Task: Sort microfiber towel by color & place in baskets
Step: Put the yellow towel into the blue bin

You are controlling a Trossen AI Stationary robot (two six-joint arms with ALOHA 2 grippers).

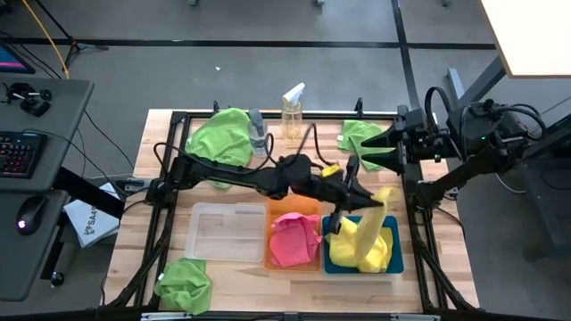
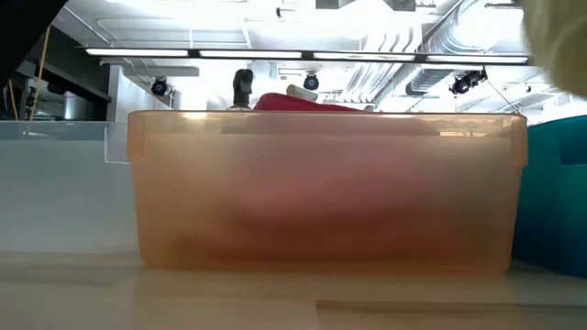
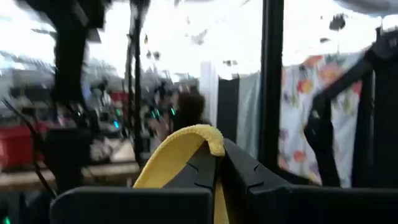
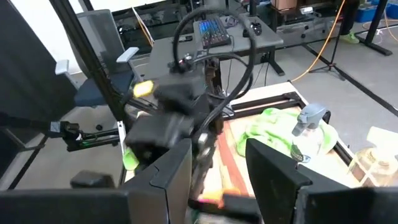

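Note:
Three baskets sit in a row near the table's near edge: clear (image 1: 223, 232), orange (image 1: 293, 257) and dark blue (image 1: 398, 254). A pink towel (image 1: 293, 239) lies in the orange one. My left gripper (image 1: 371, 205) reaches across to above the blue basket and is shut on a yellow towel (image 1: 361, 241). My right gripper (image 1: 373, 150) hovers open just beyond it, toward the far side, holding nothing. Green towels lie at the far left (image 1: 219, 135), far right (image 1: 361, 134) and near left corner (image 1: 183, 283). The low view shows the orange basket's wall (image 2: 321, 192). My left gripper pinches the yellow towel between its two fingers at a folded upper part (image 3: 202, 135), which bulges out past the fingertips. The towel hangs below the fingers, and its lower part (image 1: 352, 251) hangs in the air above the blue basket.
Two spray bottles (image 1: 259, 132) (image 1: 293, 111) stand near the table's far edge between the green towels. A black frame (image 1: 178, 120) borders the table. A desk with a keyboard (image 1: 22, 152) stands beyond the left side. Bare wood lies between the baskets and the bottles.

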